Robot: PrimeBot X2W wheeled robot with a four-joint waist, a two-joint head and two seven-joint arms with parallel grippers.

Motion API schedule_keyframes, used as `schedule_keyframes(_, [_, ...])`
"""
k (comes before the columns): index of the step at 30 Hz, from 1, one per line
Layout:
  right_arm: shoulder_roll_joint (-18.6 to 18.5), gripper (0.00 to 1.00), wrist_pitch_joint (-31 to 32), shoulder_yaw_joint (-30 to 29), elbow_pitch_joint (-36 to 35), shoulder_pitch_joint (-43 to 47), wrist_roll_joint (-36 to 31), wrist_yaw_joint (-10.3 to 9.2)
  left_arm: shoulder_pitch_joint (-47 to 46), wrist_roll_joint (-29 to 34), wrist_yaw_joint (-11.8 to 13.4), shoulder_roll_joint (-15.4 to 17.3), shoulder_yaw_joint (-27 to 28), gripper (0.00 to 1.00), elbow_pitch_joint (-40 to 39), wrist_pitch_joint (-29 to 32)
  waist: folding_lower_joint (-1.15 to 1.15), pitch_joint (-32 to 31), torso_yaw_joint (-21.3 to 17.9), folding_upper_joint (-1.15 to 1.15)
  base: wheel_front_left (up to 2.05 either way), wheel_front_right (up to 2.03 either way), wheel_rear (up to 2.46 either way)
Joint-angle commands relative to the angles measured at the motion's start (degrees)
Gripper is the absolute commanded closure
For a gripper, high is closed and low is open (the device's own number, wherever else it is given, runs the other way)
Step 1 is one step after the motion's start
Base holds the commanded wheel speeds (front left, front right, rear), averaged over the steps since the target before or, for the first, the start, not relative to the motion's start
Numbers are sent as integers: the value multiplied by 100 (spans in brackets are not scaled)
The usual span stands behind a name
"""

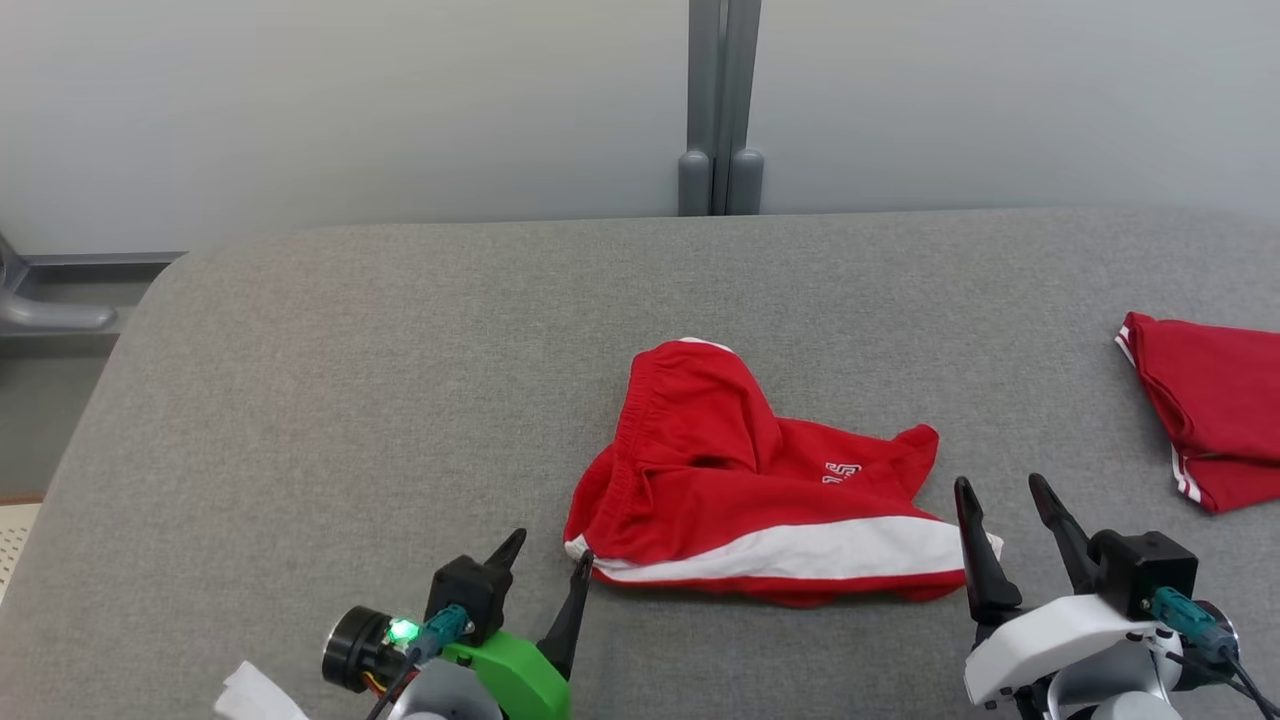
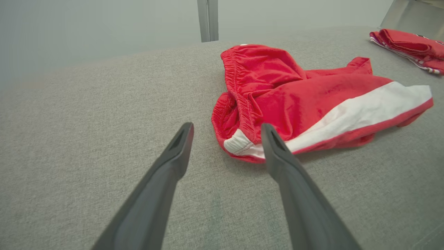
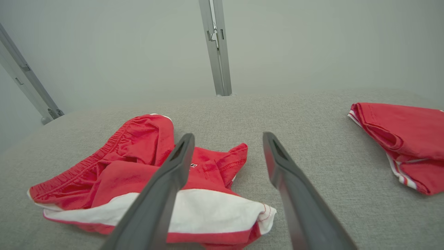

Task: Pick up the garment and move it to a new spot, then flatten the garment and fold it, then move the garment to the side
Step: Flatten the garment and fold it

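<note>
The garment is a crumpled pair of red shorts with a white stripe and an elastic waistband, lying mid-table. My left gripper stands open just off the garment's lower left corner, its right finger close to the white hem corner, nothing between its fingers. At the garment's lower right end my right gripper is open too, with its left finger over the stripe's end. Neither gripper holds cloth.
A second red garment, folded, with white trim, lies at the table's right edge. The grey fabric-covered table has rounded far corners. A grey post and pale wall stand behind it.
</note>
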Motion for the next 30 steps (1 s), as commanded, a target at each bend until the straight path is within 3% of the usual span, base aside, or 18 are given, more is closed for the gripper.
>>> schedule_keyframes(1, [-10, 0, 19, 6, 11, -52, -9, -7, -152, 25, -71, 54, -43, 0, 75, 77, 0, 48, -81, 0, 0, 0, 0])
schedule_keyframes(18, [-10, 0, 80, -177, -9, -97, -128, -7, -814, -139, -449, 135, -251, 0, 1110, 271, 0, 301, -601, 0, 0, 0, 0])
schedule_keyframes(19, [-10, 0, 85, -195, -17, -90, -137, -7, -840, -142, -457, 139, -269, 8, 1153, 282, 0, 312, -618, 0, 0, 0, 0])
schedule_keyframes(20, [-10, 0, 92, -216, -31, -79, -157, -7, -843, -172, -475, 140, -286, 27, 1194, 302, 0, 320, -633, 0, 0, 0, 0])
schedule_keyframes(22, [-9, 0, 106, -251, -49, -52, -176, -7, -854, -201, -505, 151, -299, 39, 1256, 339, 0, 328, -659, 0, 0, 0, 0])
schedule_keyframes(30, [-10, 0, 138, -383, -77, 16, -212, -7, -660, -479, -596, 323, -396, 40, 1299, 525, 0, 365, -686, 0, 0, 0, 0])
